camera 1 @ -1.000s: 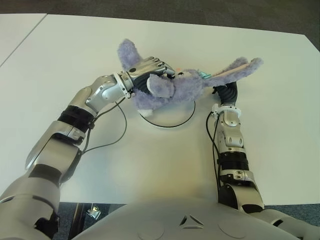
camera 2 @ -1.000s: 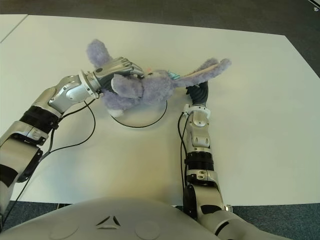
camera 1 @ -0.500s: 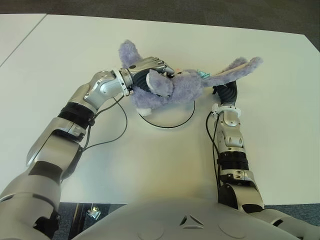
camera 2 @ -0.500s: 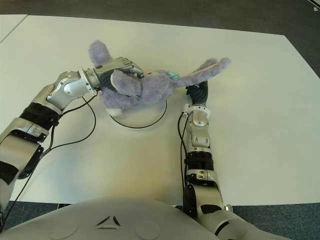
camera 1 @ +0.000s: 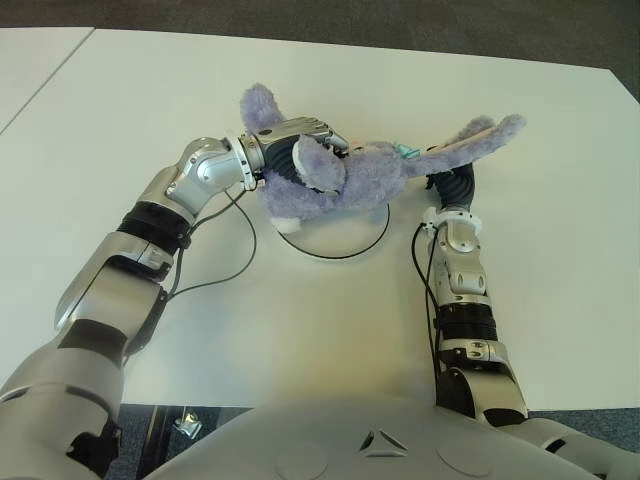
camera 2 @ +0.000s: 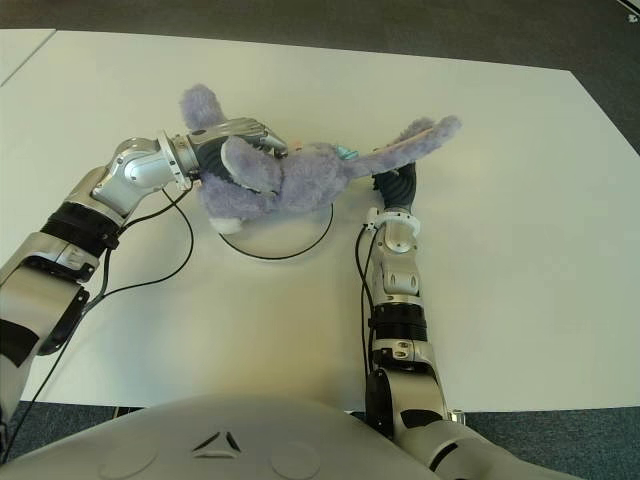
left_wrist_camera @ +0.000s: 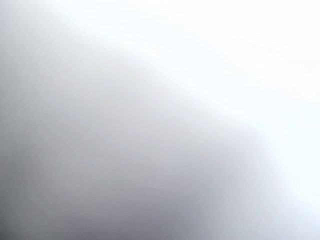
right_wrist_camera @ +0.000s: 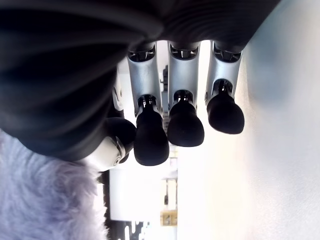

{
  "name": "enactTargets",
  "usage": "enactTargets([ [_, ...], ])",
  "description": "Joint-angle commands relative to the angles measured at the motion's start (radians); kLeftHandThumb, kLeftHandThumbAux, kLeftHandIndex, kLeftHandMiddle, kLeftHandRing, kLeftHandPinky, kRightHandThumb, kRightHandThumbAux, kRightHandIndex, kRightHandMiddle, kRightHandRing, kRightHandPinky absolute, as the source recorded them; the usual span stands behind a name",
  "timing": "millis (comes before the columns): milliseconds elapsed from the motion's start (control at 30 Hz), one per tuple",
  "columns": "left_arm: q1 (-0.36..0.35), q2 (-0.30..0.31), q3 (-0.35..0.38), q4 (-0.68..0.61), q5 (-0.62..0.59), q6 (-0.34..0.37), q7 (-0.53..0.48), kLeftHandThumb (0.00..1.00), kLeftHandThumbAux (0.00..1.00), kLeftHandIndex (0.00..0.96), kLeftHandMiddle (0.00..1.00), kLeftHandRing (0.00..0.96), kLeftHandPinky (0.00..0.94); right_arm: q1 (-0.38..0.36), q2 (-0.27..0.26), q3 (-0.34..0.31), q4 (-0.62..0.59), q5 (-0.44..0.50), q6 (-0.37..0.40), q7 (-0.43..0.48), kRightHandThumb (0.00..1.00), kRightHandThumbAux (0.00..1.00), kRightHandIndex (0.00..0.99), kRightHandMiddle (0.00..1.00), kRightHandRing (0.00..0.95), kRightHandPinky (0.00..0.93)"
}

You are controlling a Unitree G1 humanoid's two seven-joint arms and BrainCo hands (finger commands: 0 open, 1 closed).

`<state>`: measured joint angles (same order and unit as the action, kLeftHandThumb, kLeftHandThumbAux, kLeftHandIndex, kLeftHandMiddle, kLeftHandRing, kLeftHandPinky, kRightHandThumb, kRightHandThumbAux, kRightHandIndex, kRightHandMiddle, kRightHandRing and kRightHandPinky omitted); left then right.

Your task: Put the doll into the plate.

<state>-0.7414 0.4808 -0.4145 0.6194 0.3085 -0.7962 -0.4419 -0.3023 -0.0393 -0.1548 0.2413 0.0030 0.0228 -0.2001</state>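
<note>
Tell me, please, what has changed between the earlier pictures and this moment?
The left hand, shut on the purple doll, has carried it slightly toward the robot's right and lower over the plate, with the elbow pushed forward. The right hand, the plate and the table stayed as they were.

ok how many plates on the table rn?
1. The plate sits mid-table, its far half covered by the doll that the left hand grips. The right hand shows beside its right rim. Nothing suggests another underneath.
</note>
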Motion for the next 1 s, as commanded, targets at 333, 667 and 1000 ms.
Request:
enactTargets([
  [333, 0.019, -0.012, -0.042, 0.053, -0.132, 0.039, -0.319, 0.338, 0.242, 0.0, 0.0, 0.001, 0.001, 0.025, 0.002, 0.004, 0.031, 0.0, 0.024, 0.008, 0.713, 0.716, 0.44, 0.764, 0.769, 0.725],
  [667, 0.015, -0.008, -0.027, 0.026, -0.169, 0.075, -0.384, 0.497, 0.217, 0.0, 0.0, 0.0, 0.0, 0.019, -0.002, 0.005, 0.042, -0.005, 0.024, 0.007, 0.711, 0.717, 0.441, 0.764, 0.77, 0.699],
  [1000, 0.053, 0.032, -0.002, -0.136, -0.198, 0.245, -0.438, 0.647, 0.231, 0.0, 0.0, 0.0, 0.0, 0.017, 0.0, 0.004, 0.05, -0.006, 0.014, 0.003, 0.71, 0.717, 0.441, 0.772, 0.778, 0.705],
])
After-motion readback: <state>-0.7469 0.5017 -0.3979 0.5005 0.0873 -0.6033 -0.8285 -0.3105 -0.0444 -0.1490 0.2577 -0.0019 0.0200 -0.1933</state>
